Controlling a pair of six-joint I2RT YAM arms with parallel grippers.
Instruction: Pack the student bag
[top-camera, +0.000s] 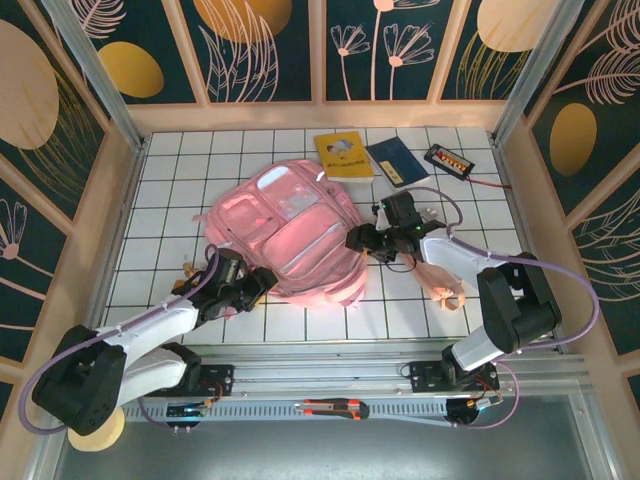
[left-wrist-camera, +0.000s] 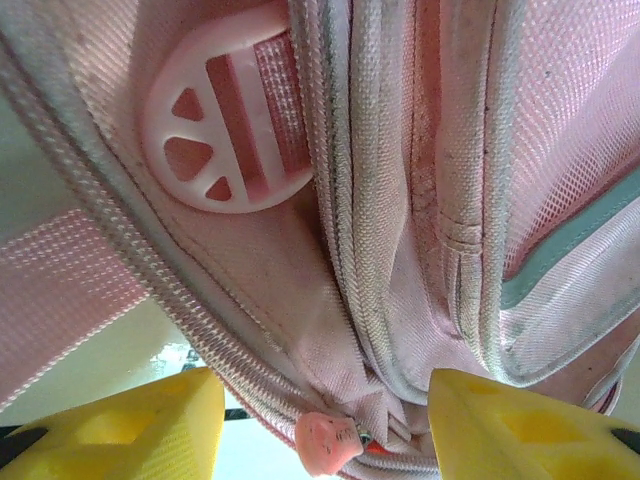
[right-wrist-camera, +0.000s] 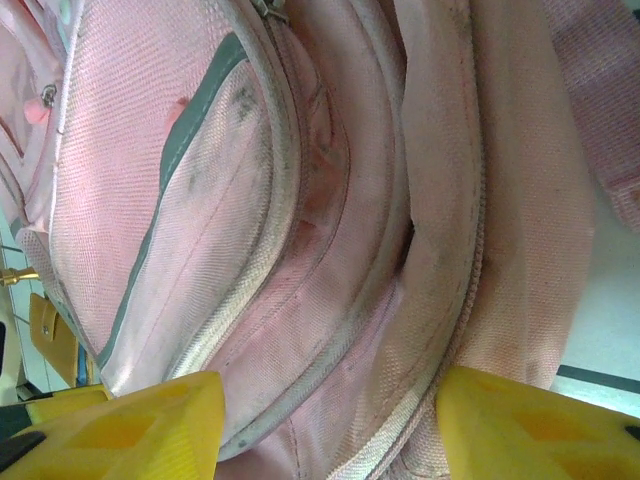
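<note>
The student bag (top-camera: 290, 235) lies flat near the middle of the white tiled table (top-camera: 480, 215), its front pockets facing up, with a yellow book (top-camera: 343, 155) and a blue booklet (top-camera: 397, 160) just beyond its far edge. The left gripper (top-camera: 243, 285) sits at the bag's near-left corner. In the left wrist view its yellow fingers (left-wrist-camera: 150, 420) stand partly apart with nothing clamped: a pink zipper pull (left-wrist-camera: 325, 442) and the zip seam lie between them, and a strip of bare table shows between the left finger and the fabric. A round pink strap buckle (left-wrist-camera: 228, 120) sits higher up on the bag. The right gripper (top-camera: 362, 240) is at the bag's right side – its jaws also partly apart, with the bag's pink weave filling the gap between them (whether they pinch the fabric or merely straddle it I cannot tell)
</note>
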